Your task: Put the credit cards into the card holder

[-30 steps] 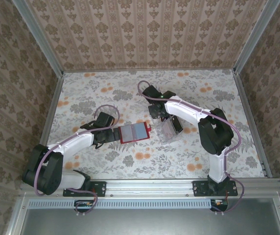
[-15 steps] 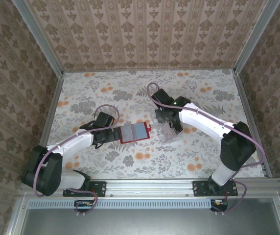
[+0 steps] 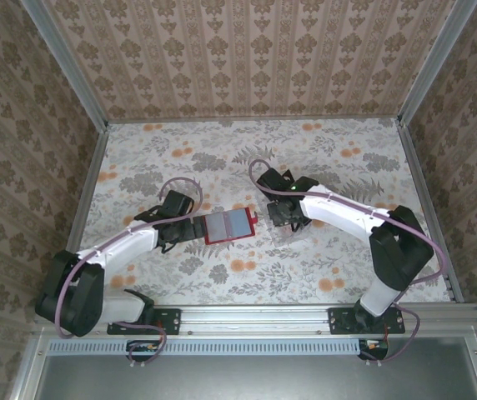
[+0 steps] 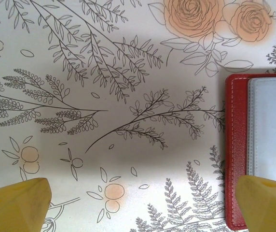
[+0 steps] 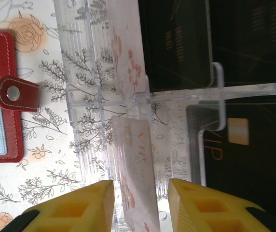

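Now | left gripper: jaws wide apart, edge of red card holder lies at one fingertip | right gripper: jaws apart over clear tray, pale card between them, I see black credit cards just beyond one finger

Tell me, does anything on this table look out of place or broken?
Nothing looks spilled or broken. The card holder lies open and flat. One small oddity: a pale flowered card stands in the clear tray beside the black credit cards.

My L arm lies low, L gripper spread wide. R arm bends left; R gripper parted, aimed down.
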Tool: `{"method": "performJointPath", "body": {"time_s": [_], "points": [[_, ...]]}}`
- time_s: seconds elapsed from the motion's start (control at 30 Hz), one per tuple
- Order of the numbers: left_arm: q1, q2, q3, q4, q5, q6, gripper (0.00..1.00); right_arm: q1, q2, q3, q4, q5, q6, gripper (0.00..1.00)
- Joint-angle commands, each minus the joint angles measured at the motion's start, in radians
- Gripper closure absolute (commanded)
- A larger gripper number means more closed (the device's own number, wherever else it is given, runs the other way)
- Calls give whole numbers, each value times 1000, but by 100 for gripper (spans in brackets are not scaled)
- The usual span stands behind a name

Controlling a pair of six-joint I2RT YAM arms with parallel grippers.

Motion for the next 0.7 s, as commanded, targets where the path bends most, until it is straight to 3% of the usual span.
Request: {"method": "performJointPath", "body": {"time_s": [0.0, 0.2, 0.43, 0.6, 0.67], "points": [[1, -27, -9, -10, 3, -12, 0, 9, 31, 0, -8, -24, 14, 64], [1, -21, -7, -5, 4, -12, 0, 18, 37, 6, -4, -41, 14, 69], [1, -21, -8, -4, 4, -11, 0, 17, 26, 5, -8, -37, 11, 83], [1, -24, -9, -5, 4, -11, 0, 16, 32, 11, -14, -42, 1, 99], [1, -26, -8, -8, 4, -9, 0, 16, 23, 20, -22, -39, -4, 100]]}}
